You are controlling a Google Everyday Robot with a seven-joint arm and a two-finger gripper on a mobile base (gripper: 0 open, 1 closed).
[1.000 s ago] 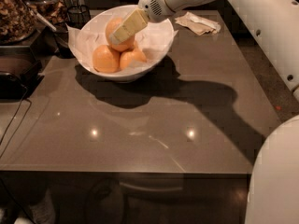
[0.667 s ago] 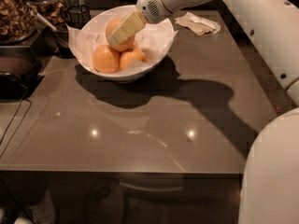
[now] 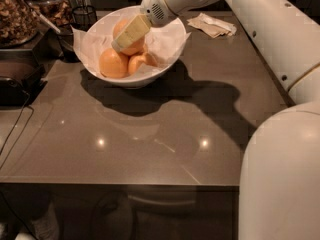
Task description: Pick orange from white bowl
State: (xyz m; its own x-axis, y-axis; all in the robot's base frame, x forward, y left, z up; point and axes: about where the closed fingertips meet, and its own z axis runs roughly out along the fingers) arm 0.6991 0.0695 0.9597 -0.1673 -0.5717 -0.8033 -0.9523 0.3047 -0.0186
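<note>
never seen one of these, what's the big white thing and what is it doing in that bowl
The big white shape is a robot's arm. The pictures are taken from above, looking down on a grey-brown countertop. At the arm's end is its pincer, the part that grasps. It is down inside the wide white paper-lined bowl, right against the pale round orange at the back. I cannot tell whether it has gripped that orange. Two more orange fruits lie in front of it in the bowl. Beyond the bowl lies a crumpled paper napkin, and jars of dried food stand at the left edge.
</note>
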